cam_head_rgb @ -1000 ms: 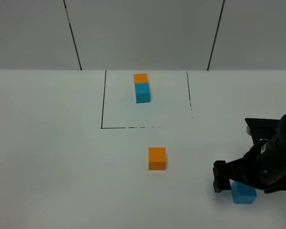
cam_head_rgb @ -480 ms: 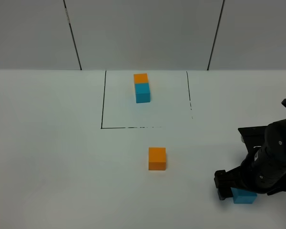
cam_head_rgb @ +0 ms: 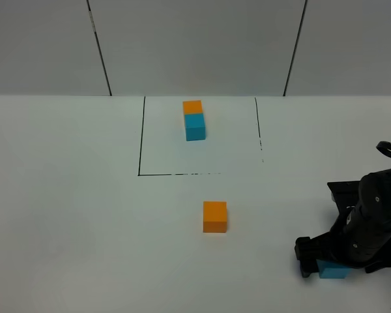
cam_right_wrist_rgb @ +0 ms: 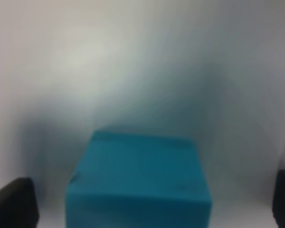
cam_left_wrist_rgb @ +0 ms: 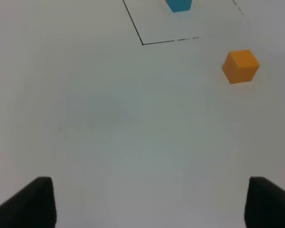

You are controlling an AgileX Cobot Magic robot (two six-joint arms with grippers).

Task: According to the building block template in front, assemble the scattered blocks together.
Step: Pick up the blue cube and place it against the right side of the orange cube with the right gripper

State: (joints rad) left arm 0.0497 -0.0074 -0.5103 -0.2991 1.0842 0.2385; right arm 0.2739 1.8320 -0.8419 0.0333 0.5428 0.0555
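The template, an orange cube (cam_head_rgb: pixel 192 107) joined to a cyan cube (cam_head_rgb: pixel 195 126), sits inside a black drawn outline (cam_head_rgb: pixel 141 137) at the back. The loose orange cube (cam_head_rgb: pixel 215 216) stands alone in front of the outline and also shows in the left wrist view (cam_left_wrist_rgb: pixel 241 66). The loose cyan cube (cam_head_rgb: pixel 333 270) is at the front right, mostly covered by my right gripper (cam_head_rgb: pixel 331 263). In the right wrist view the cyan cube (cam_right_wrist_rgb: pixel 138 178) lies between the fingertips (cam_right_wrist_rgb: pixel 12 202), with gaps on both sides; the right gripper is open. My left gripper (cam_left_wrist_rgb: pixel 152 204) is open and empty over bare table.
The white table (cam_head_rgb: pixel 65 215) meets a grey panelled wall at the back. The outline's front line (cam_left_wrist_rgb: pixel 171 42) and the template's cyan end (cam_left_wrist_rgb: pixel 179 4) show in the left wrist view. My left arm is out of the high view.
My right gripper has come down over the cyan cube, covering more of it. The cube, the orange cube and the template have not moved.
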